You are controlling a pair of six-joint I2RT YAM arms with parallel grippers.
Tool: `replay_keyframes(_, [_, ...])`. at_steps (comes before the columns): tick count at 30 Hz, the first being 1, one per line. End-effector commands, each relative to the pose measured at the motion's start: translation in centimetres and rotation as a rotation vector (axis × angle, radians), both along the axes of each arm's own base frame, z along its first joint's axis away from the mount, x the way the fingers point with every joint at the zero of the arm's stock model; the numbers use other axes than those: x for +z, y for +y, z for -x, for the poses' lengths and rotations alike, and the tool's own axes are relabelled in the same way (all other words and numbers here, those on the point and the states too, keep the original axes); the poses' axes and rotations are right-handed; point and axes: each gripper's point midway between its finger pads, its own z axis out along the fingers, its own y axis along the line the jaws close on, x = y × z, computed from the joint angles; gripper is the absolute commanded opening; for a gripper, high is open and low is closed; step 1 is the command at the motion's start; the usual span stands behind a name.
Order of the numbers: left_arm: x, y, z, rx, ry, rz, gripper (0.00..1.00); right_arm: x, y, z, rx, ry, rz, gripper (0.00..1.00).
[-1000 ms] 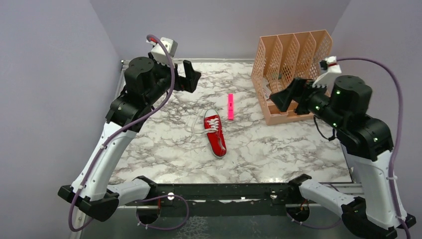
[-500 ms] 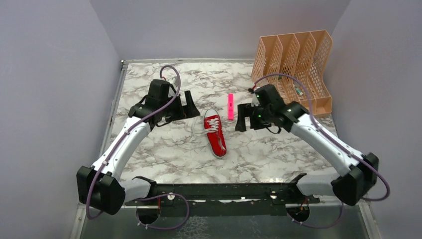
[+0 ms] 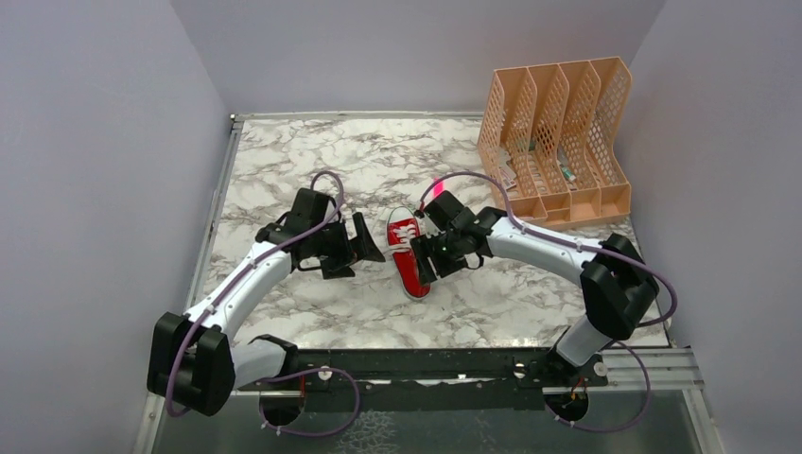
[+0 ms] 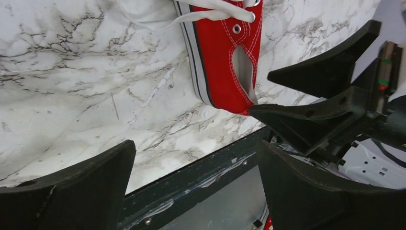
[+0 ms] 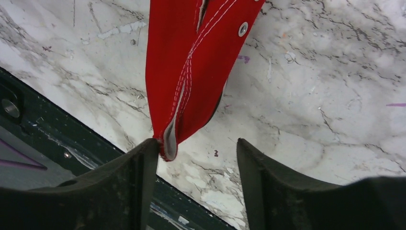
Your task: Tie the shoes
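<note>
The red sneaker [image 3: 410,272] lies mid-frame on the marble surface [image 3: 284,170], laces loose. Left fingers [image 4: 72,191] gape wide, empty, just left of it; right fingers [image 5: 119,191] stand open astride its heel.

Plain lilac walls [image 3: 426,47], white marble tabletop [image 3: 284,161], peach mesh file rack [image 3: 558,113] far right

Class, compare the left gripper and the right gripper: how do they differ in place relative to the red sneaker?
The left gripper sits beside the sneaker, over the marble table; the right gripper is at its heel. The left gripper's gap holds nothing; the heel pokes into the right gripper's gap, seemingly against one finger. Both are open.
</note>
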Motion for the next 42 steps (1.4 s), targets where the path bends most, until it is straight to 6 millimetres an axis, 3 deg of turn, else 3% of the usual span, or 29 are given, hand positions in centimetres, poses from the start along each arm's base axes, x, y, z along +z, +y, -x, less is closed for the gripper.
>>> replay_keyframes(1, [0.5, -1.4, -1.1, 0.02, -0.007, 0.079, 0.95, -1.1, 1.5, -0.6, -0.004, -0.012, -0.047, 0.6])
replay_keyframes(6, [-0.5, -1.3, -3.3, 0.088, -0.007, 0.069, 0.89, -2.6, 2.1, -0.7, -0.021, 0.013, -0.047, 0.52])
replay_keyframes(12, [-3.6, -1.5, -4.9, 0.071, 0.049, 0.043, 0.77, -2.8, 1.8, -0.3, -0.019, 0.022, -0.039, 0.42])
replay_keyframes(16, [-4.9, -1.3, -5.1, 0.067, 0.062, 0.011, 0.77, -2.5, 1.8, 1.0, -0.042, 0.06, -0.058, 0.26])
replay_keyframes(22, [-6.4, -0.7, -5.7, 0.074, 0.07, -0.03, 0.7, -1.4, 2.1, 2.7, -0.094, 0.088, -0.138, 0.21])
replay_keyframes(25, [-7.1, 0.1, -6.4, 0.095, 0.053, -0.071, 0.61, -1.1, 2.5, 3.0, -0.093, 0.102, -0.164, 0.2])
replay_keyframes(28, [-7.7, 0.9, -6.8, 0.099, 0.047, -0.111, 0.52, -1.0, 2.6, 2.9, -0.098, 0.099, -0.162, 0.2])
replay_keyframes(38, [-7.6, 2.9, -9.6, 0.036, -0.064, -0.296, 0.44, 0.4, 2.3, 1.8, -0.111, 0.047, -0.133, 0.29])
replay_keyframes(42, [-7.6, 2.6, -10.4, 0.003, -0.076, -0.31, 0.44, 1.6, 1.4, 1.4, -0.123, 0.0, -0.111, 0.44])
